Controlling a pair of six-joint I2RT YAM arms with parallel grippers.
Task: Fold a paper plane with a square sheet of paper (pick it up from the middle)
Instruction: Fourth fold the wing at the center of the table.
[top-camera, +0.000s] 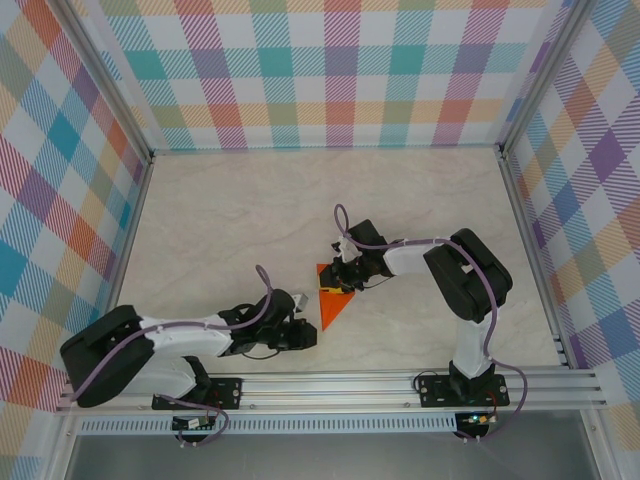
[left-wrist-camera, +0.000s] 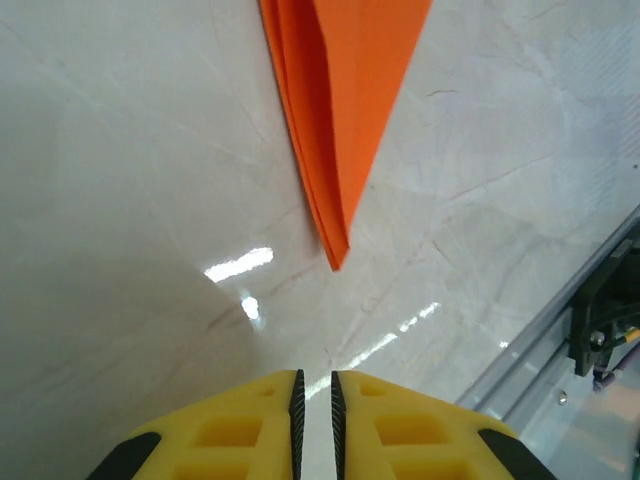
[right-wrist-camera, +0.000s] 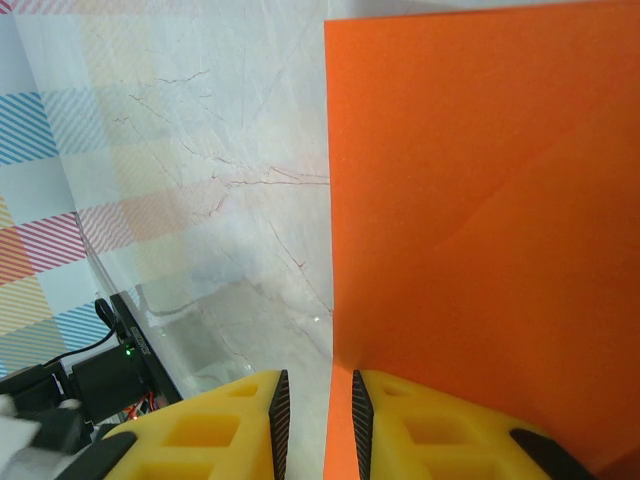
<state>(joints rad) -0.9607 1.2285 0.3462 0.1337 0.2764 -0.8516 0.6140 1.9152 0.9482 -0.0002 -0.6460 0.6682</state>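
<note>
Overhead; wrist close-ups (paper (top-camera: 336, 308) apparently common)

— What carries everything?
— A pale, marble-veined flat tabletop (top-camera: 220, 220), glossy under the lights.
— And on it?
— A folded triangle of bright orange paper (top-camera: 332, 308), lying near the middle, its point toward the near edge.

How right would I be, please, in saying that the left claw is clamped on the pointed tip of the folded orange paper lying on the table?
Not quite. The left claw is closed on nothing. The left wrist view shows bare table between its fingertips and the pointed tip of the folded orange paper. The paper does lie on the table.
</note>
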